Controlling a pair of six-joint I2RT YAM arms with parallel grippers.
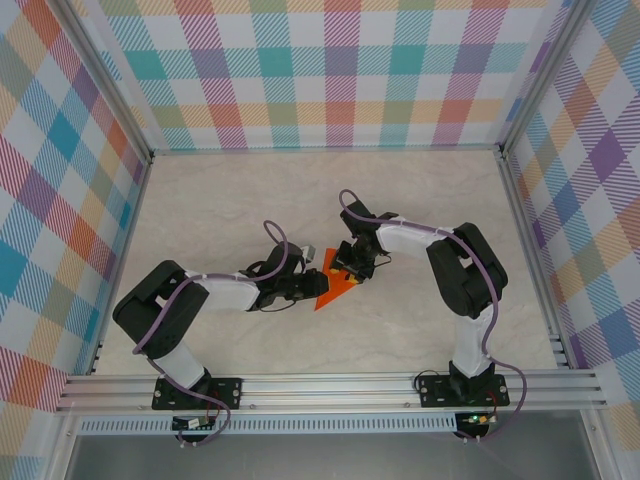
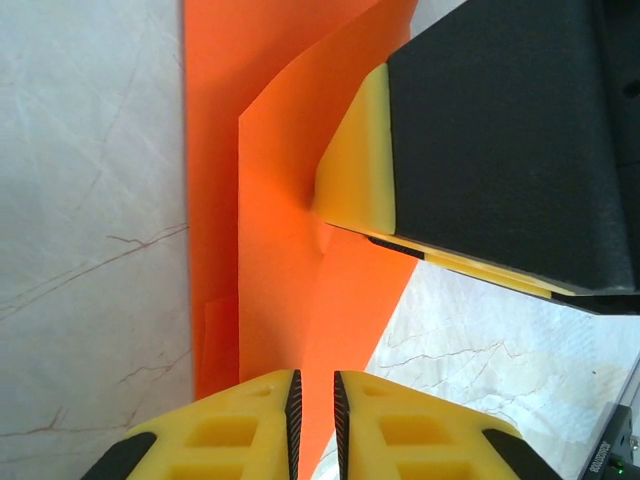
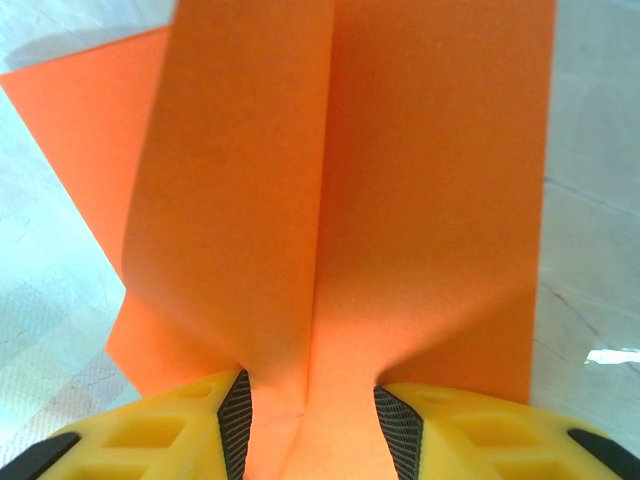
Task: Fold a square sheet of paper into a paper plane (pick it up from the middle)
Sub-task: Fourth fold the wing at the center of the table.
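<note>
- At the near edge, both arm bases are bolted to an aluminium rail [image 1: 330, 385], the left base on the left and the right base on the right.
- The left gripper [image 1: 306, 284] reaches in from the left to the middle of the marble-patterned table [image 1: 200, 200]. In its wrist view the yellow fingers [image 2: 250, 425] stand almost together, with the paper's near edge running down into the thin slit between them — not yet clamped on it.
- The orange sheet of paper [image 1: 335, 293] sits between the two grippers, touching both. It is already partly folded: from above it shows as a small triangle with its point towards the near left.
- The right gripper [image 1: 351, 267] meets the paper from the far right. In its wrist view a raised crease runs straight away from the jaws, and the paper puckers where the parted fingers [image 3: 175, 430] press on it.
- In the left wrist view, one right-hand pad [image 2: 355, 150] presses against the paper, which dimples at the pad's tip.
- Beyond the grippers the table runs to plaid walls [image 1: 330, 70].
</note>
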